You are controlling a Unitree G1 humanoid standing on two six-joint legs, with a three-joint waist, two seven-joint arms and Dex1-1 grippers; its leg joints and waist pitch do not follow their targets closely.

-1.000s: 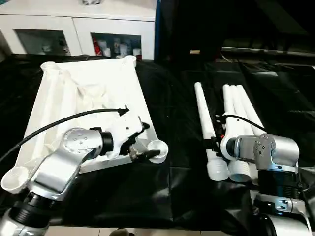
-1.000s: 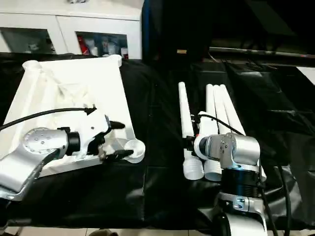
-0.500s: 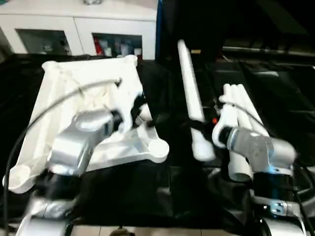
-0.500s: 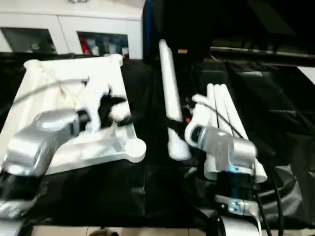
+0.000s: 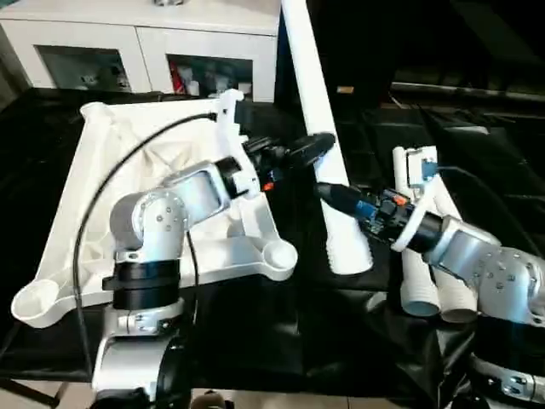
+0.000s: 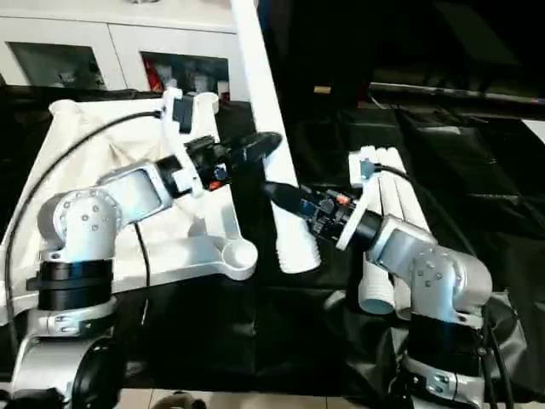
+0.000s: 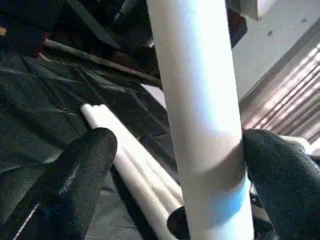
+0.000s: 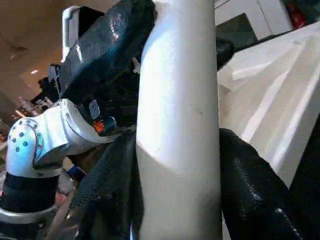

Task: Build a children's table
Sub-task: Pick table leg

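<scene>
While the right gripper [image 5: 334,194] clenches one white leg [image 5: 313,102] low on its shaft, the tube stands steeply tilted above the black cloth-covered work table [image 5: 255,341], its flared end [image 5: 347,254] hanging just over the cloth and its far end running out past the top of the head views. In the right wrist view the two black fingers [image 8: 250,185] press against both sides of the tube. The left gripper [image 5: 300,150] sits higher on the same leg, jaws spread wide; in the left wrist view one finger [image 7: 75,180] stands clear of the tube with a gap, while the other is right at the shaft, so the leg lies between released jaws.

Left of the raised leg lies the tabletop [image 5: 119,187], underside up, ribs showing, with round corner sockets [image 5: 278,254] at its corners; the nearest socket sits just beside the leg's flared end. The left forearm [image 5: 183,200] crosses over the tabletop and hides part of its ribbing, and a black cable [image 5: 111,196] arcs above it.

To the right, the remaining legs [image 5: 443,281] lie side by side on the cloth, partly hidden behind the right forearm [image 5: 477,264]. Behind the work table stands a white cabinet [image 5: 145,51] with glass doors.
</scene>
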